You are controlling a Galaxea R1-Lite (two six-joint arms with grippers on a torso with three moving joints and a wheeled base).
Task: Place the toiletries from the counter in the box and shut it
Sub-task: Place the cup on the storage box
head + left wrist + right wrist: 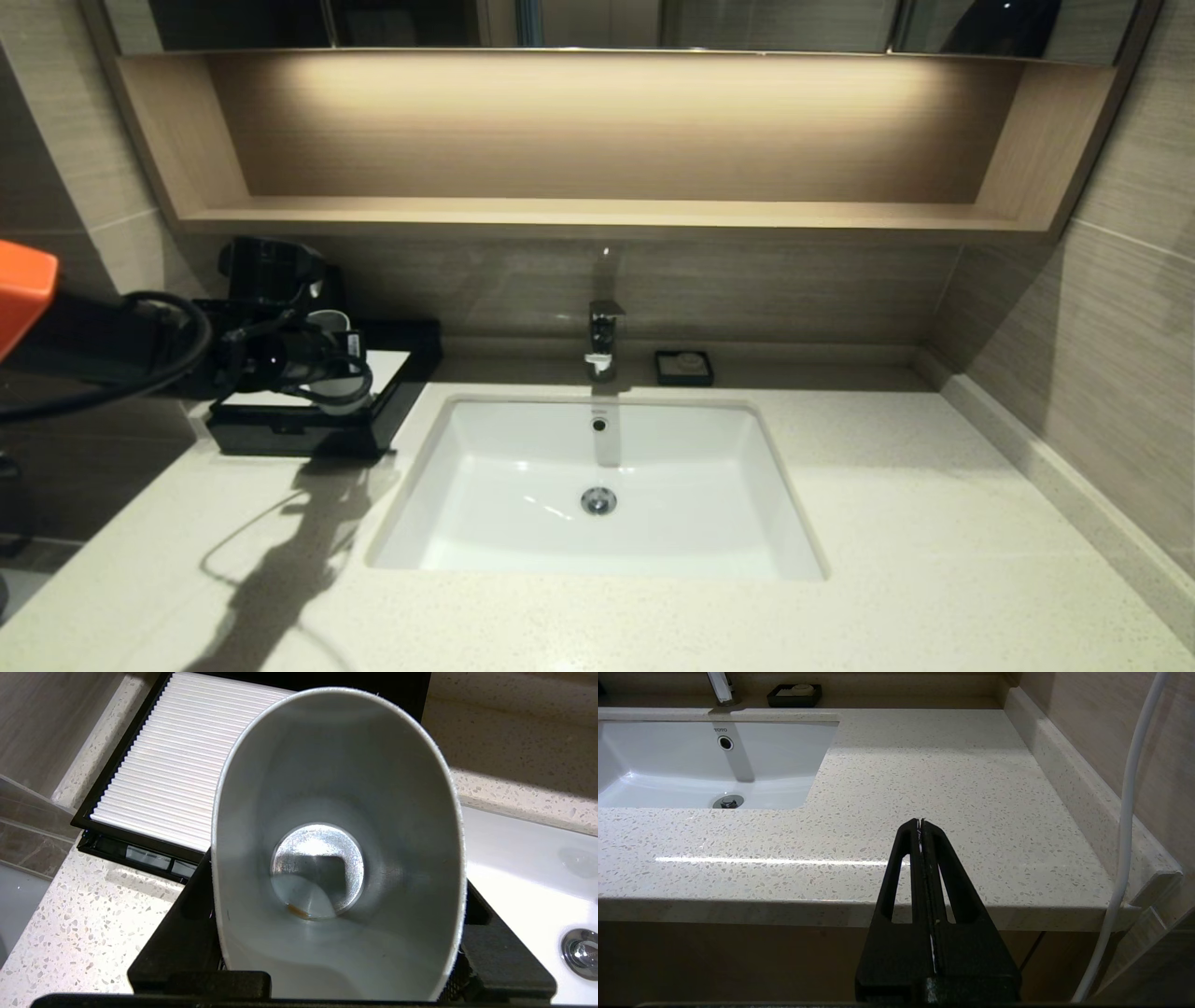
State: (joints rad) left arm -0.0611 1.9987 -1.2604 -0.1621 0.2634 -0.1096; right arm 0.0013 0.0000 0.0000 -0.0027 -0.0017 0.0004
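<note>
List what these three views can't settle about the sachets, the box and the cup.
- Sachets: none visible in any view; inside the box or not, unknown.
- Box: in the head view the left gripper and cup hide most of its white top; the left wrist view shows the ribbed panel, but the cup blocks the rest.
- Cup: whether it rests on the box or hangs above it.
- Right gripper: shut, out of the head view.

Layout relative to the sink [597, 560]: the sink is set into the counter [934, 523]. The box [308, 420] lies on the counter to the sink's left, the cup [338, 373] above the box. The faucet [602, 341] stands behind the sink; the soap dish [684, 368] sits behind it, right of the faucet. The shelf [597, 217] runs above, behind.
</note>
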